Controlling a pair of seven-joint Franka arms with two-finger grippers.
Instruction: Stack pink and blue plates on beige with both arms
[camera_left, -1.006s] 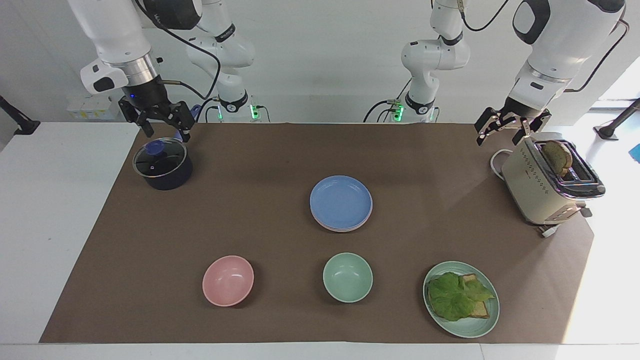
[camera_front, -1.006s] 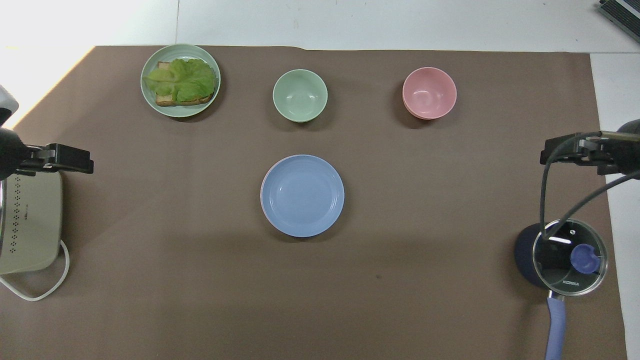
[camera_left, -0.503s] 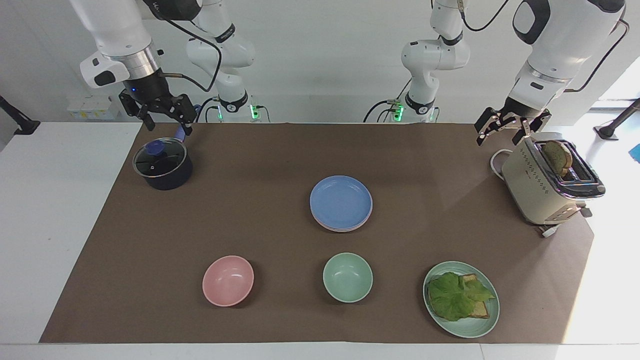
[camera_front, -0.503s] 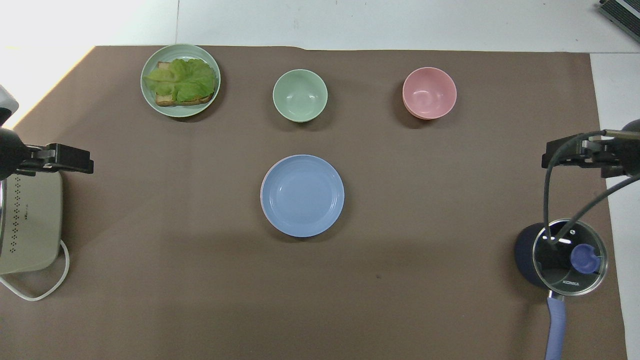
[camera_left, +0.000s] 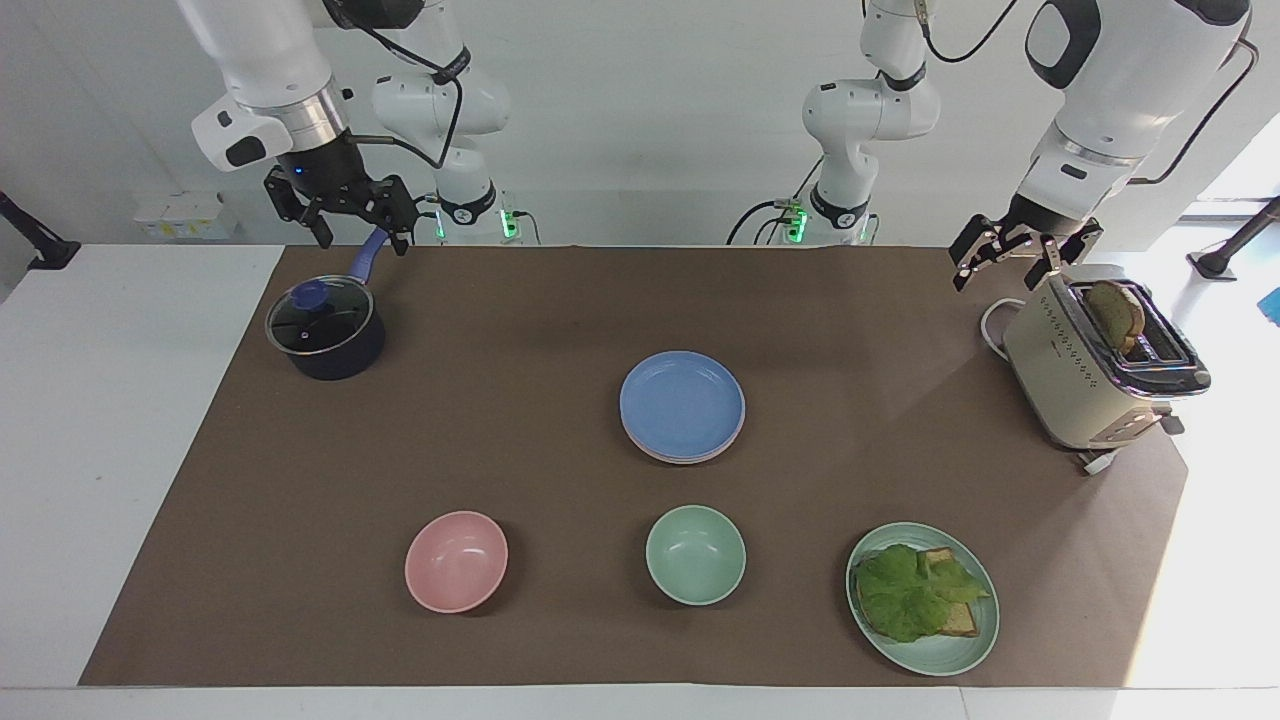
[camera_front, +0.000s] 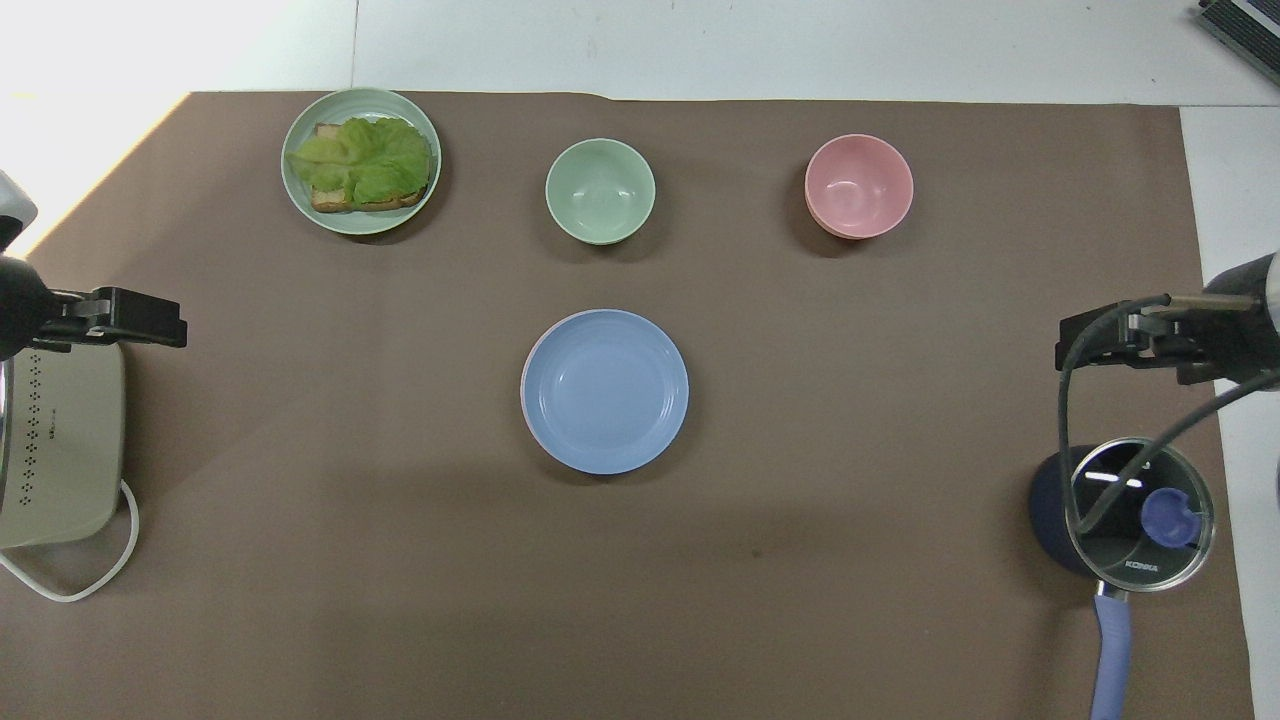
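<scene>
At mid-table we see the round matte blue plate topping a pink-edged stack; our left gripper and right gripper hang open, empty.

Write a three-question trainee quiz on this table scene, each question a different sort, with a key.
1. True or false: the blue plate lies on top of the stack at the middle of the table.
2. The slice of toast stands in: A) the mint bowl, B) the toaster, C) the pot.
3. Fill in: the lettuce lies on bread on the mint-green ______.

Key
1. True; a pink rim shows just under it.
2. B. The left pincer hangs open by the toaster; the right pincer hangs open near the pot.
3. plate
</scene>
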